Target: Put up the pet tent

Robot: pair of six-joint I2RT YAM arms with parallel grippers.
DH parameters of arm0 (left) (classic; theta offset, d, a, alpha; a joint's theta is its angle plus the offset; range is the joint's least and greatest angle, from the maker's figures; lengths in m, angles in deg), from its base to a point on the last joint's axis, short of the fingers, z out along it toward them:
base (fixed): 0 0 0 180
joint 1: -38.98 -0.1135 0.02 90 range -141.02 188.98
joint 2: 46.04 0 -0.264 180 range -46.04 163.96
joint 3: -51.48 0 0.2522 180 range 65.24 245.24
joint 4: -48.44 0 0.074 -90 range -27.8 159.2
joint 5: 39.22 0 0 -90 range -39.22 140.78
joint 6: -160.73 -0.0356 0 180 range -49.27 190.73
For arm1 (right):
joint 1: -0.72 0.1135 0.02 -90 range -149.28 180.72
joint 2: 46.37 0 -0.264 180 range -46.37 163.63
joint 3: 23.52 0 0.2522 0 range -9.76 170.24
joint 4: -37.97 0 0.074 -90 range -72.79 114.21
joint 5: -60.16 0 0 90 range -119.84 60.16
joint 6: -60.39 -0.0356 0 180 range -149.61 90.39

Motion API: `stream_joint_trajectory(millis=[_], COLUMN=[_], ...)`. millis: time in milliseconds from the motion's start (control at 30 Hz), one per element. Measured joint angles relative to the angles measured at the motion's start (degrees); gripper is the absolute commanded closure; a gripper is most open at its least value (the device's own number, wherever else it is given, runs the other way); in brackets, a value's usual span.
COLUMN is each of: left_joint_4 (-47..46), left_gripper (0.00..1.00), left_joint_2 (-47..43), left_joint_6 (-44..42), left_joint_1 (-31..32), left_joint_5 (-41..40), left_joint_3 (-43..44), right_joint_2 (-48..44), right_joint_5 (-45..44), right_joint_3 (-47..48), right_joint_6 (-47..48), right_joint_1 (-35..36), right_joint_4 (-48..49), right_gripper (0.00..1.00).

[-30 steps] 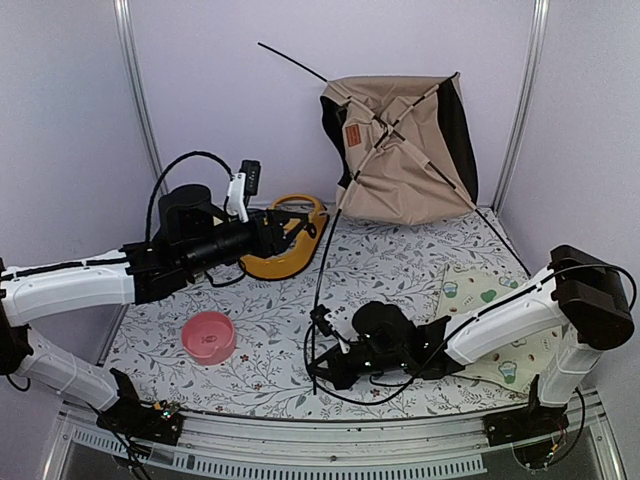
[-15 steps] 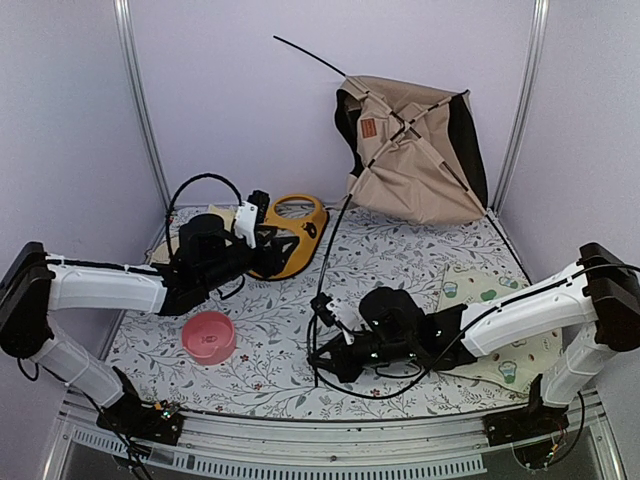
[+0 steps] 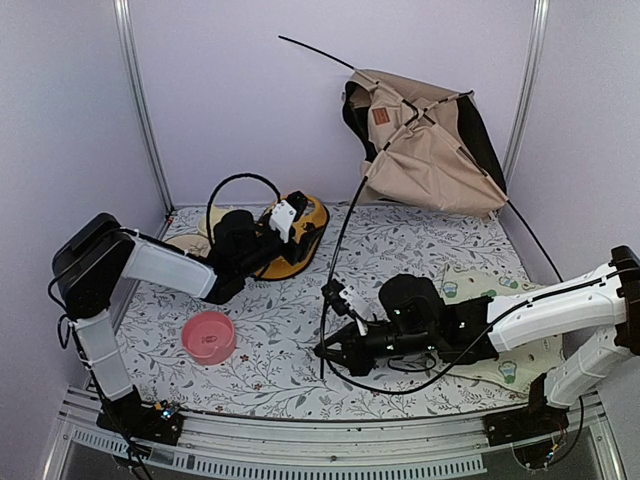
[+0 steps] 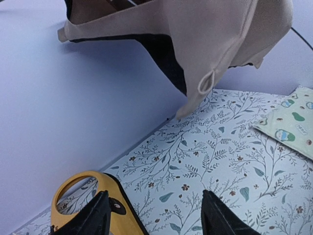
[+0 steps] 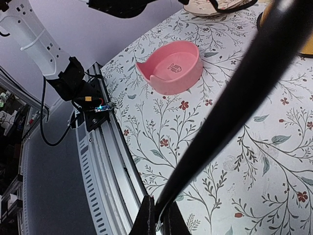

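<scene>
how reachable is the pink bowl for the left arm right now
Likely yes: the pink bowl lies uncovered on that arm's side, nothing between, its fingers open and empty by the yellow feeder.

pet tent cut off at top edge, pole blurred close up, feeder half hidden

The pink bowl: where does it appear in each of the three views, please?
Top external: the pink bowl lies at the lower left.
Left wrist: not in it.
Right wrist: upper middle.
Shared landmark: the floral table cover, seen in all three views.
</scene>
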Motion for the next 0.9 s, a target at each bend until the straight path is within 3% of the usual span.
stream_joint_trajectory(millis=[533,900], left_joint_4=[6.8,9.6], left_gripper=[0.51,0.55], left_joint_2=[7.5,9.5], left_joint_6=[-5.6,-7.7], left_joint_1=[-0.3,-0.3], left_joint_5=[10.5,10.5], left_joint_3=[16.1,18.0], right_joint_2=[-1.4,-1.8], right_joint_5=[-1.1,-1.5], right_joint_3=[-0.4,-0.4], right_joint_6=[-0.2,-0.1], right_joint_1=[0.0,0.0], right_joint_4=[-2.6,-3.9], right_gripper=[1.00,1.00])
